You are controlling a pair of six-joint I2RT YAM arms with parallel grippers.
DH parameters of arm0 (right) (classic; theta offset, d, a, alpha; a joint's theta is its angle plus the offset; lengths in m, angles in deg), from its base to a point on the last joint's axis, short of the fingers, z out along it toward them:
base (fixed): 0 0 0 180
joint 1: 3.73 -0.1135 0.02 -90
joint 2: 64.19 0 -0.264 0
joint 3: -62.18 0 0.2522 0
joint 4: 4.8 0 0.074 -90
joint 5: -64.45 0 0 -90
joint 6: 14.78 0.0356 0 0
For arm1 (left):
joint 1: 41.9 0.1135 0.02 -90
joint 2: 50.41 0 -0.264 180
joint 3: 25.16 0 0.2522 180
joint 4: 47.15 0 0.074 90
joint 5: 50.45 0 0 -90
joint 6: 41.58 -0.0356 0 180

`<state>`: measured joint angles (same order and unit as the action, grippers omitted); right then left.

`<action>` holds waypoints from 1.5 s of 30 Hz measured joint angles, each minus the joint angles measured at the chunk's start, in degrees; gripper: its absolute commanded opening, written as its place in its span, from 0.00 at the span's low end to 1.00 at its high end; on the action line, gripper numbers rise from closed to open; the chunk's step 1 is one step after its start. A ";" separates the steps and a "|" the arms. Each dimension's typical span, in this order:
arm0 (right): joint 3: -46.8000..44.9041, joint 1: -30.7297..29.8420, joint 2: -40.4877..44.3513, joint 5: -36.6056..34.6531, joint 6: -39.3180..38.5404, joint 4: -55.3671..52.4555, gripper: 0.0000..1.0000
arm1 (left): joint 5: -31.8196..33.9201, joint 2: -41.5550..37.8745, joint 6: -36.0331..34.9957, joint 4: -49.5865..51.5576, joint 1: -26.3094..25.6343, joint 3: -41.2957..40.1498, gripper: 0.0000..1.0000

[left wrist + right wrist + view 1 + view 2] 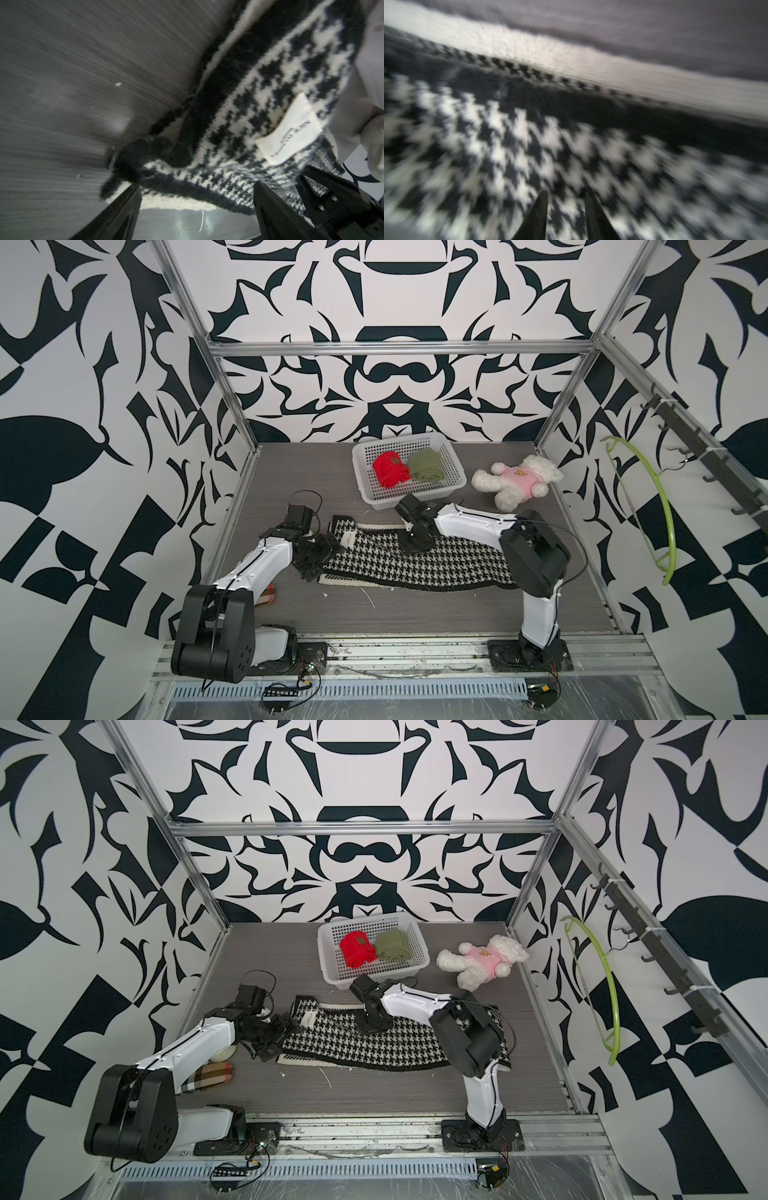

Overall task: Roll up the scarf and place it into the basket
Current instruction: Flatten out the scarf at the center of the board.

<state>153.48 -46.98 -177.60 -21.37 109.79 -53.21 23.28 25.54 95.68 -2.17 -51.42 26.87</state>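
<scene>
A beige plaid cloth piece (208, 1077) lies at far left on the grey wood-grain desk (374, 1094), partly hidden under the left arm (187, 1044). The jaws of the left arm are seen spread wide at the left end of the black-and-white houndstooth knit scarf (415, 562), close to its white sewn label (288, 128). In the left wrist view the scarf's cream-edged end lies between and ahead of them, and no grip is shown.

The scarf is stretched flat along the middle of the desk, its right end hidden behind the right arm (465, 518). No turn of a roll is visible, so the rolling is judged barely begun, if at all.

Behind the scarf and apart from it stands the white perforated plastic basket (360, 475). A red knitted roll (388, 475) and an olive-green knitted roll (426, 464) are held in it side by side. Room along its front is judged enough for a third roll.

The jaws of the right arm are set down on the scarf's middle, near its far edge. They stand close together with a narrow gap, and through the blur it cannot be told whether a fold is pinched.

A white plush bear in a pink top (517, 481) lies near the basket's right side, and a lime-green hanger (660, 506) hangs at the right wall. Rolling, lifting and placing are all left to be done.
</scene>
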 measured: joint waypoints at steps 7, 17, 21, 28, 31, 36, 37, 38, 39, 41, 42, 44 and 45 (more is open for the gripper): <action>-4.48 3.96 2.84 -7.98 5.60 -0.39 0.36 | -0.37 0.44 2.38 -2.89 -0.39 -2.19 0.89; -4.50 5.11 5.49 -18.40 0.26 -8.61 0.37 | -3.37 -3.69 3.08 -1.84 -1.31 -2.91 0.90; 1.14 -0.50 5.46 -18.43 -2.38 -9.18 0.39 | -5.44 -9.62 2.14 -0.57 -1.31 1.77 0.97; 16.26 -11.54 0.79 -13.99 -4.07 -8.59 0.41 | -4.33 -12.46 -3.87 5.73 2.95 16.28 1.00; 19.15 -14.95 -3.19 -11.74 -4.46 -7.89 0.42 | -4.20 -12.68 -6.08 9.03 11.45 17.90 0.99; 21.44 -19.17 -10.34 -7.96 -5.18 -8.00 0.42 | -4.74 -12.13 -10.12 15.78 26.69 21.70 0.99; 22.05 -19.52 -11.54 -7.54 -5.29 -8.07 0.42 | -4.85 -11.74 -10.84 16.59 27.82 23.06 0.99; 22.95 -19.82 -12.90 -7.15 -5.42 -8.20 0.42 | -5.29 -11.23 -11.45 17.27 28.39 24.46 0.99; 23.87 -20.00 -14.21 -6.78 -5.60 -8.22 0.42 | -6.08 -10.86 -11.87 17.33 28.48 25.40 0.99; 25.44 -20.02 -16.04 -6.60 -5.95 -8.66 0.41 | -7.37 -10.49 -12.39 17.22 28.48 25.81 0.99; 26.53 -19.96 -16.52 -6.54 -6.21 -9.35 0.39 | -7.85 -10.38 -12.46 17.49 28.48 25.79 0.99; 28.30 -19.85 -17.46 -6.56 -6.91 -10.01 0.22 | -8.66 -10.16 -12.66 17.59 28.48 25.75 0.99; 28.98 -19.80 -18.08 -6.60 -7.19 -10.23 0.08 | -8.98 -10.08 -12.70 17.59 28.48 25.68 0.99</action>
<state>182.46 -66.78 -195.67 -27.97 102.59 -63.44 14.30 15.46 82.98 15.43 -22.94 52.55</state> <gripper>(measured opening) 0.275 0.992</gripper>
